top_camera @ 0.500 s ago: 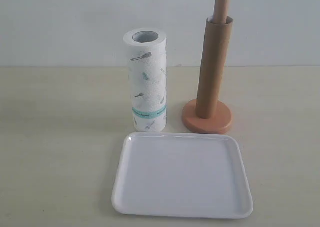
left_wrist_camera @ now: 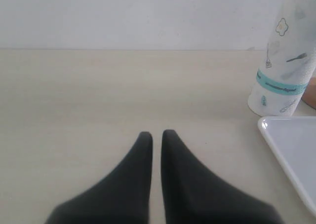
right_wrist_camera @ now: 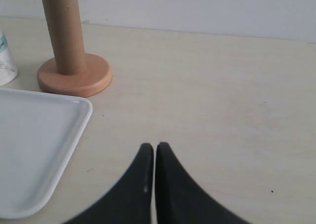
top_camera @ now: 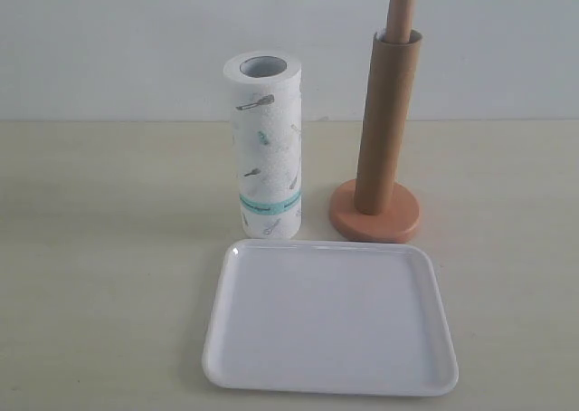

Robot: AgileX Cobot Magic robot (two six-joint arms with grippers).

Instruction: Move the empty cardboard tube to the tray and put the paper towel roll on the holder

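Note:
The brown cardboard tube (top_camera: 384,121) stands upright, slid over the dowel of the wooden holder (top_camera: 374,214), whose rounded top (top_camera: 403,4) sticks out above it. The white printed paper towel roll (top_camera: 264,145) stands on end to the left of the holder. In front of both lies the white tray (top_camera: 330,317), with nothing on it. Neither gripper shows in the exterior view. My left gripper (left_wrist_camera: 156,134) is shut and holds nothing, over bare table left of the roll (left_wrist_camera: 284,61). My right gripper (right_wrist_camera: 154,146) is shut and holds nothing, right of the tray (right_wrist_camera: 34,145) and the tube (right_wrist_camera: 61,29).
The things stand on a pale wooden table (top_camera: 109,248) backed by a plain white wall (top_camera: 118,40). Bare tabletop lies to the left of the roll and to the right of the holder.

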